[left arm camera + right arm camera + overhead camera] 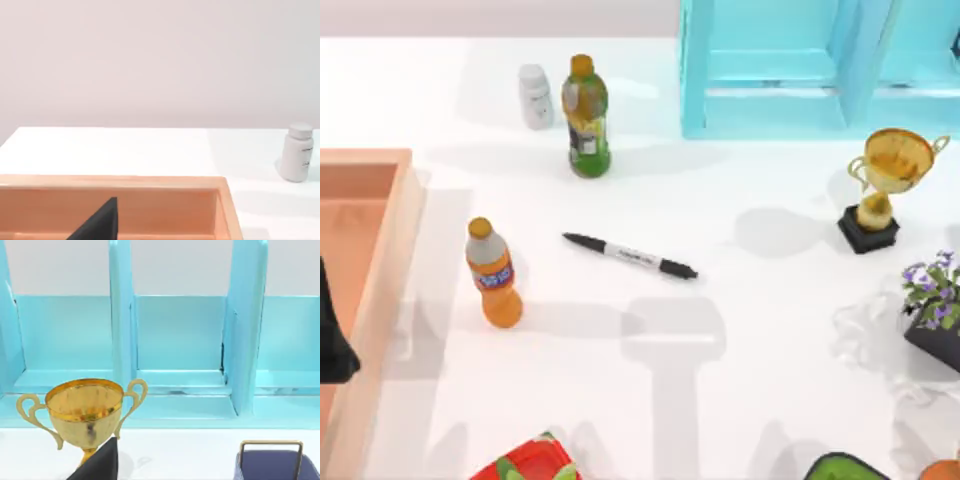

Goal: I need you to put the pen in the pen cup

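The slim pen (630, 256), with black ends and a white printed barrel, is seen lying flat on the white table (770, 380) near its middle. Its long axis is set on a slant, one black end aimed toward the table's far left, the other toward the near right. Nothing is touching it.

An orange soda bottle with an orange cap (494, 275) is stood upright to the pen's left, and a green bottle with a yellow cap (586, 118) farther back, beside a small white pill bottle (535, 96). A shallow peach wooden tray (382, 290) is placed at the left edge; over it a dark part of the left arm is seen, and whether that gripper is spread cannot be told. A turquoise open-fronted shelf unit (760, 110) is set at the back right, its compartments bare. A gold trophy cup (885, 190) on a black base is stood before it, and a potted purple flower (935, 300) at the right edge.
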You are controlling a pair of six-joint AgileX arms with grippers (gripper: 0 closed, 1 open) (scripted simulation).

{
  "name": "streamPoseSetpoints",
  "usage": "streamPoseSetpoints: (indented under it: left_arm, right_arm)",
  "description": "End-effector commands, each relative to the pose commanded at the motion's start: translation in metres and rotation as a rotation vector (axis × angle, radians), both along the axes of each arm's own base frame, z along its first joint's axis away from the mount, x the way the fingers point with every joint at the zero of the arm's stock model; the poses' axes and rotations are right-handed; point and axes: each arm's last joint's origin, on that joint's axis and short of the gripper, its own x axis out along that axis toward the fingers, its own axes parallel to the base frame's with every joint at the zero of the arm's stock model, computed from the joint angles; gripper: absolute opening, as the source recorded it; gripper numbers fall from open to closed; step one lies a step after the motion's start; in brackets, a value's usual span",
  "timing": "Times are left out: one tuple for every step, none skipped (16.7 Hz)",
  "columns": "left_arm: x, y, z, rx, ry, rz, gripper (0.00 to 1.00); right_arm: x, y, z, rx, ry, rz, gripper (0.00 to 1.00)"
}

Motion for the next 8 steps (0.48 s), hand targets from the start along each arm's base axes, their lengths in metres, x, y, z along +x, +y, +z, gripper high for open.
streamPoseSetpoints:
  left_arm:
    - [0.0, 0.0, 0.0, 0.0, 0.0, 0.0, 1.0]
    - [0.0, 0.0, 0.0, 0.0, 0.0, 0.0, 1.0]
    - [0.0, 0.0, 0.0, 0.0, 0.0, 0.0, 1.0]
    - [0.0, 0.0, 0.0, 0.0, 0.0, 0.0, 1.0]
    - [0.0, 0.0, 0.0, 0.0, 0.0, 0.0, 1.0]
    - [0.0, 0.0, 0.0, 0.0, 0.0, 0.0, 1.0]
    - [0.0, 0.0, 0.0, 0.0, 0.0, 0.0, 1.0]
    - [0.0, 0.0, 0.0, 0.0, 0.0, 0.0, 1.0]
  right_arm:
    - [0.0, 0.0, 0.0, 0.0, 0.0, 0.0, 1.0]
    - [0.0, 0.0, 0.0, 0.0, 0.0, 0.0, 1.0]
    - [0.0, 0.0, 0.002, -0.002, 0.002, 0.0, 1.0]
    - [0.0, 0.0, 0.005, -0.006, 0.007, -0.001, 1.0]
    - [0.0, 0.001, 0.01, -0.011, 0.014, -0.001, 1.0]
    - [0.0, 0.001, 0.017, -0.019, 0.027, 0.0, 1.0]
    - [0.0, 0.002, 0.026, -0.029, 0.043, 0.002, 1.0]
    - [0.001, 0.003, 0.036, -0.04, 0.062, 0.007, 1.0]
